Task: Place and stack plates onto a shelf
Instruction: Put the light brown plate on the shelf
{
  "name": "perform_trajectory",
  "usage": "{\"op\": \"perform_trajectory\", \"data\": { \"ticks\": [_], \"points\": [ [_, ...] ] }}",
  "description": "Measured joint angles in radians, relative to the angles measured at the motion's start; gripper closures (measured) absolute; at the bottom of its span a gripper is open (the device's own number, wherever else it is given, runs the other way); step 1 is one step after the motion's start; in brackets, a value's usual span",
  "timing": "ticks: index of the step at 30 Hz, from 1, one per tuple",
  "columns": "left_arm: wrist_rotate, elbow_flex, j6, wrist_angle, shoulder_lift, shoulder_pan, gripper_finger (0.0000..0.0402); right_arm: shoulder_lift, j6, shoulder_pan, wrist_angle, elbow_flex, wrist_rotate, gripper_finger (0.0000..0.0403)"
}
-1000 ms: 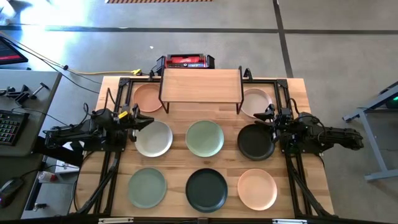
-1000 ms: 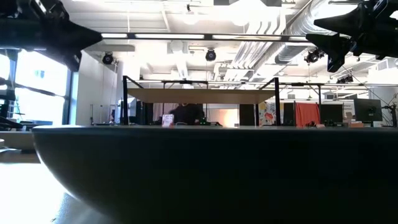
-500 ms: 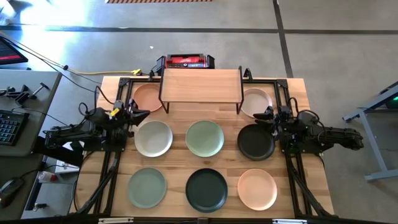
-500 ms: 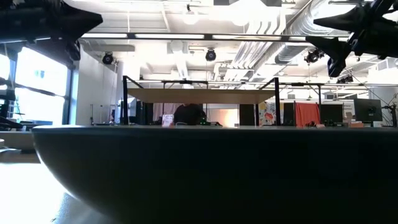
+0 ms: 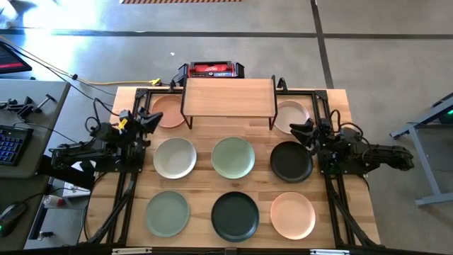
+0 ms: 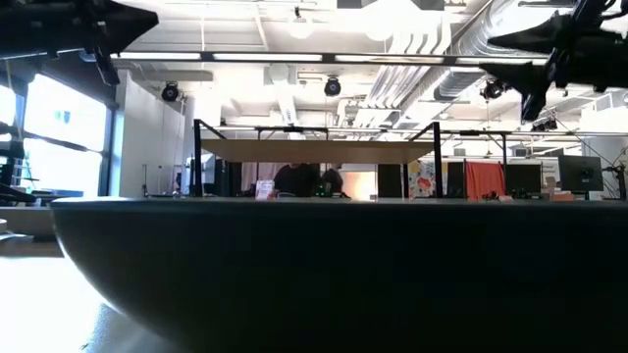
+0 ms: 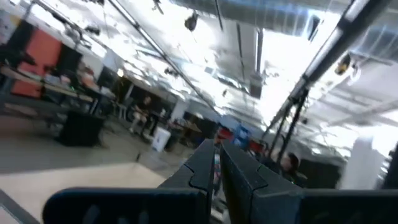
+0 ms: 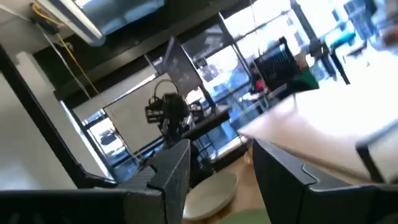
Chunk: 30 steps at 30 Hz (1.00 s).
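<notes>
Several round plates lie flat on the wooden table: a peach one (image 5: 167,111) and a pale one (image 5: 291,115) beside the shelf's legs, then white (image 5: 175,157), sage green (image 5: 233,157) and black (image 5: 291,161) in the middle row. Green (image 5: 168,213), black (image 5: 236,215) and peach (image 5: 292,214) lie in the near row. The light-wood shelf (image 5: 228,97) stands on black legs at the far middle, its top bare. My left gripper (image 5: 156,117) is shut and raised near the peach plate. My right gripper (image 5: 297,128) stands open above the far edge of the middle black plate.
A red and black box (image 5: 212,69) sits behind the shelf. Black frame rails (image 5: 126,191) run along both side edges of the table. In the low view the near black plate (image 6: 334,275) fills the foreground, with the shelf (image 6: 314,152) beyond it.
My left gripper has swung from over the white plate toward the table's far left, near the peach plate, and has tipped upward, staying shut. My right gripper has rolled a little in place and stays open. No plate has moved.
</notes>
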Motion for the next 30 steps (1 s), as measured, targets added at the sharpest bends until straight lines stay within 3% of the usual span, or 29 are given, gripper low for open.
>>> {"op": "perform_trajectory", "data": {
  "ticks": [10,20,24,30],
  "points": [
    [-0.052,0.203,0.068,-0.105,0.127,0.0,0.0385,0.054,-0.255,0.0,-0.079,0.191,0.112,0.0245],
    [-0.203,0.503,0.279,-0.331,0.339,0.0,0.0385,0.263,-0.331,0.0,-0.672,0.584,0.302,0.0245],
    [-0.252,0.56,0.327,-0.354,0.36,0.0,0.0385,0.375,-0.312,0.0,-0.898,0.729,0.364,0.0245],
    [-0.279,0.586,0.341,-0.363,0.36,0.0,0.0385,0.547,-0.266,0.0,-1.186,0.911,0.352,0.0245]
  ]
}}
